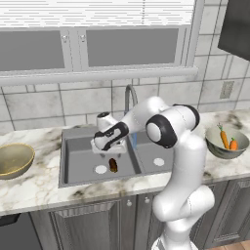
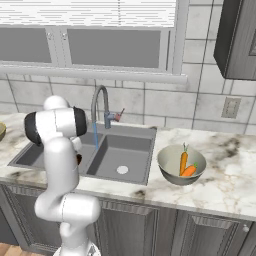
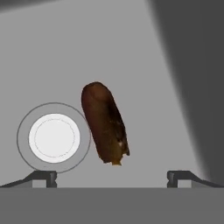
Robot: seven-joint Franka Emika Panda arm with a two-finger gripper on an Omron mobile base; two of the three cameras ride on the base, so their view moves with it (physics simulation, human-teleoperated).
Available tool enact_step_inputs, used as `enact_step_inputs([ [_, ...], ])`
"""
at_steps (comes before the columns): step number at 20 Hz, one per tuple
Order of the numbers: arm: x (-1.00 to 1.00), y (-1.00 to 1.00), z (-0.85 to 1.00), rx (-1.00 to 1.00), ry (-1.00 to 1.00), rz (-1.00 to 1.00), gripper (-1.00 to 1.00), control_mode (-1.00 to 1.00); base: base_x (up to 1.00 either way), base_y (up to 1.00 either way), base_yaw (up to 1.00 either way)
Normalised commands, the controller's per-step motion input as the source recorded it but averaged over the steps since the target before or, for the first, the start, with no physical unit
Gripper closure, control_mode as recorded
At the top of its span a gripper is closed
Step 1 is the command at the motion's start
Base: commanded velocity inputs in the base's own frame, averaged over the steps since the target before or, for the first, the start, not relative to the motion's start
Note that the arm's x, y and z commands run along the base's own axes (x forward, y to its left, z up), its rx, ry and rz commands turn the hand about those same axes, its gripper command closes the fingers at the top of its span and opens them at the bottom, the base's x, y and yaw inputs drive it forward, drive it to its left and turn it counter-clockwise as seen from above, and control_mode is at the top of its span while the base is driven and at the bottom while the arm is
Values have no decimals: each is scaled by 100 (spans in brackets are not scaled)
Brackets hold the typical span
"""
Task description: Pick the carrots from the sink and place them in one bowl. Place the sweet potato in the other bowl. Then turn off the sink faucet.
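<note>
Pincer (image 3: 112, 177) agape over sweet potato (image 3: 105, 122) in sink (image 1: 78, 156)

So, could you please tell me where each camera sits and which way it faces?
Left base view: behind the arm's left, facing the sink; arm rises lower right, claw over the sweet potato.
Right base view: behind its right, facing the faucet; arm lower left.
Hand view: on the hand, looking down at the sweet potato beside the drain; open fingertips at bottom.
Both base views share the grey bowl with carrots.
</note>
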Motion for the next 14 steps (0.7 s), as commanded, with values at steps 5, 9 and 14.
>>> enact_step_inputs([
  [5,1,0,-33,-1,3,-6,-100,-100,0,0,0],
  [9,3,0,-31,-1,1,-4,-100,-100,0,0,0],
  [14,6,-10,-23,0,1,-1,-100,-100,0,0,0],
])
